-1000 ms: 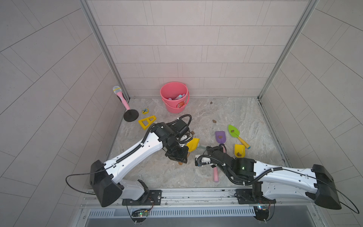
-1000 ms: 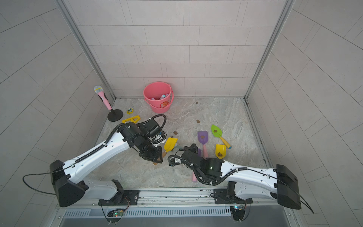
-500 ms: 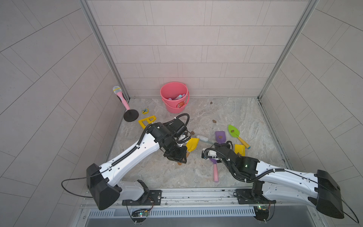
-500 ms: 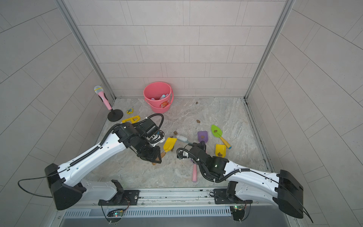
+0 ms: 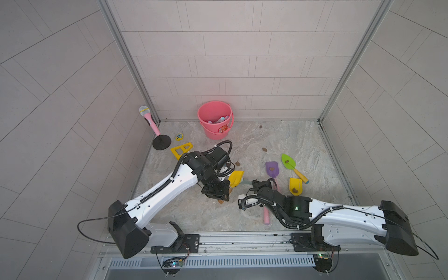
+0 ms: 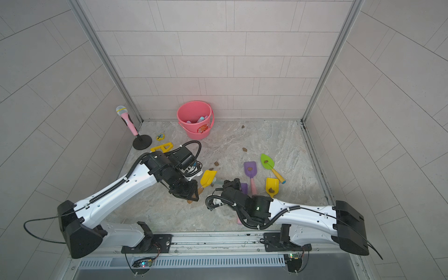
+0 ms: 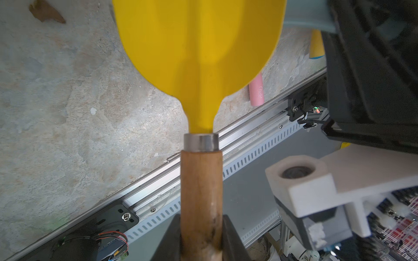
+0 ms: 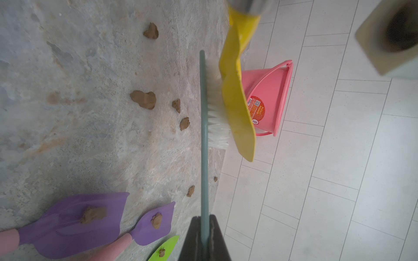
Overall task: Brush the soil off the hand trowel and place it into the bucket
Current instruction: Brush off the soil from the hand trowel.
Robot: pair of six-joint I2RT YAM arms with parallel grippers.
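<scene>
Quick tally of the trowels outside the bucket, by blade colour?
Yellow: 2, held yellow trowel, floor yellow trowel
Purple: 2, far purple trowel, near purple trowel
Green: 1, green trowel
Total: 5

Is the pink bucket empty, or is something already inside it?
Not empty. The bucket stands upright, and both top views show pale blue and pink items on its bottom; what they are, I cannot tell.

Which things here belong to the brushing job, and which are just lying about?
Job: left gripper, held trowel, right gripper, brush, soil, bucket.
Lying about: microphone, triangle, green trowel.
</scene>
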